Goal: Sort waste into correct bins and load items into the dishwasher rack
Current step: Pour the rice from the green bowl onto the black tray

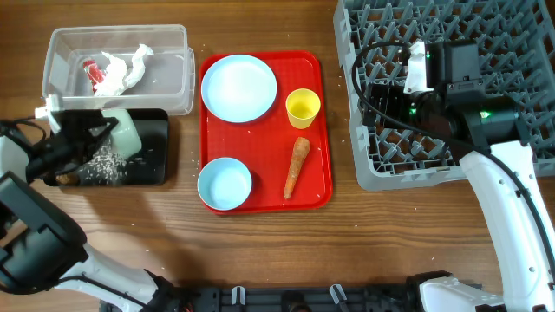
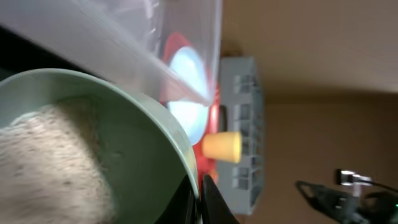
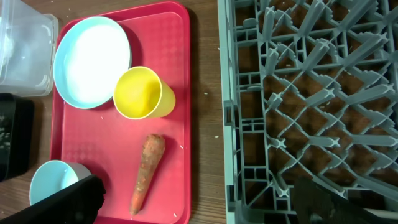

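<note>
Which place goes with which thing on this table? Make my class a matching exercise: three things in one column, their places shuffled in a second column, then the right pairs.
Things
1. long orange carrot
2. crumpled white tissue
3. round pale green bowl

Places
A. inside the clear plastic rectangular tub
B. tilted above the shallow black rectangular tray
C. lying on the flat red plastic tray

Pairs: 1-C; 2-A; 3-B
</note>
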You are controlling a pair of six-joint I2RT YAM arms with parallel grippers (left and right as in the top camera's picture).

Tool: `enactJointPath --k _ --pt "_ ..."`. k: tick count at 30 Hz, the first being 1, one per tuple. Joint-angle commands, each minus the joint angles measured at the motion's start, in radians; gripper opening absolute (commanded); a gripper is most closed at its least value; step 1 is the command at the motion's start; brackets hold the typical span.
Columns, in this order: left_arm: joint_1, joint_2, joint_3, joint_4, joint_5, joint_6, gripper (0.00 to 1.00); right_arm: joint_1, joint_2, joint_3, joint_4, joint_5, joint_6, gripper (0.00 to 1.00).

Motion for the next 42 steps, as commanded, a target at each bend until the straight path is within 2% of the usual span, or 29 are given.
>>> enactJointPath --k 1,5,15,19,29,31,33,37,39,42 --pt "0.035 0.000 0.002 0.003 0.232 0.038 0.04 -0.002 0.006 0.020 0.000 0.000 -0.017 1.00" --pt "0.063 0.000 0.002 -0.002 0.340 0.029 0.04 -0.002 0.006 0.020 0.000 0.000 -0.017 1.00" --pt "0.101 0.000 0.002 -0.054 0.340 0.004 0.04 -0.002 0.006 0.020 0.005 -0.001 -0.010 1.00" --pt "0.101 0.000 0.002 -0.054 0.340 -0.045 0.04 -0.002 0.006 0.020 0.004 -0.001 -0.009 1.00" --pt "0.101 0.000 0.002 -0.059 0.322 -0.044 0.04 -0.002 0.006 0.020 0.002 -0.001 -0.004 1.00" --pt "0.110 0.002 0.002 0.003 0.276 -0.161 0.04 -0.002 0.006 0.020 0.003 -0.001 0.008 1.00" --pt "0.121 0.001 0.002 -0.035 0.293 -0.175 0.04 -0.002 0.006 0.020 0.002 -0.001 0.008 1.00" --pt "0.119 0.001 0.002 -0.047 0.288 -0.169 0.04 -0.002 0.006 0.020 0.000 -0.001 0.008 1.00" --pt "0.114 0.001 0.002 -0.096 0.292 -0.103 0.04 -0.002 0.006 0.020 -0.002 -0.001 0.007 1.00" --pt "0.098 0.001 0.002 -0.259 0.292 0.070 0.04 -0.002 0.006 0.020 -0.001 0.000 0.005 1.00"
